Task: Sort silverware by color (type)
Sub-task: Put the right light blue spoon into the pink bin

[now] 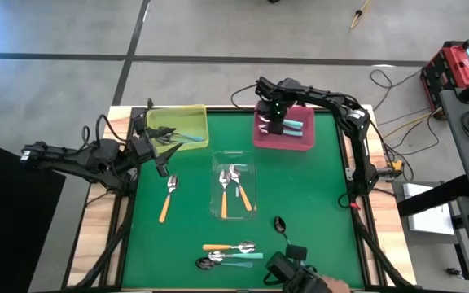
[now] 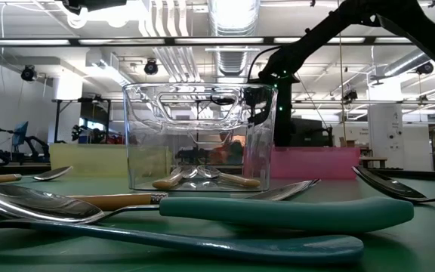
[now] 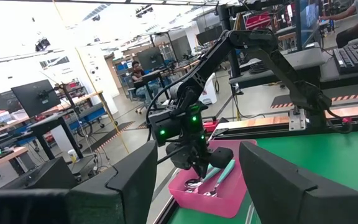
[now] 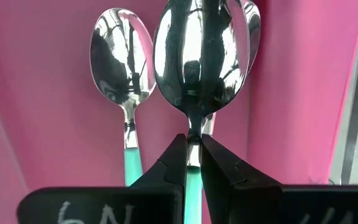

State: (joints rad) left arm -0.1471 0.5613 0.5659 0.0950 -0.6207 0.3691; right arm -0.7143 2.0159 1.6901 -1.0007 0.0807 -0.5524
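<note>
Right claw (image 4: 192,163) is hanging over the pink tray (image 1: 260,138), fingers pinched on the neck of a teal-handled spoon (image 4: 201,59), with more teal spoons lying in that tray beneath it. Left claw (image 1: 159,143) is waiting at the yellow tray (image 1: 203,130); cannot tell how far open it is. Spoons look light, stiff and slick at the polished bowl, so the plastic handle near the neck seems the surest grip; more spoons are lying in the clear tray (image 1: 252,185) and on the green surface (image 1: 316,203) around it.
</note>
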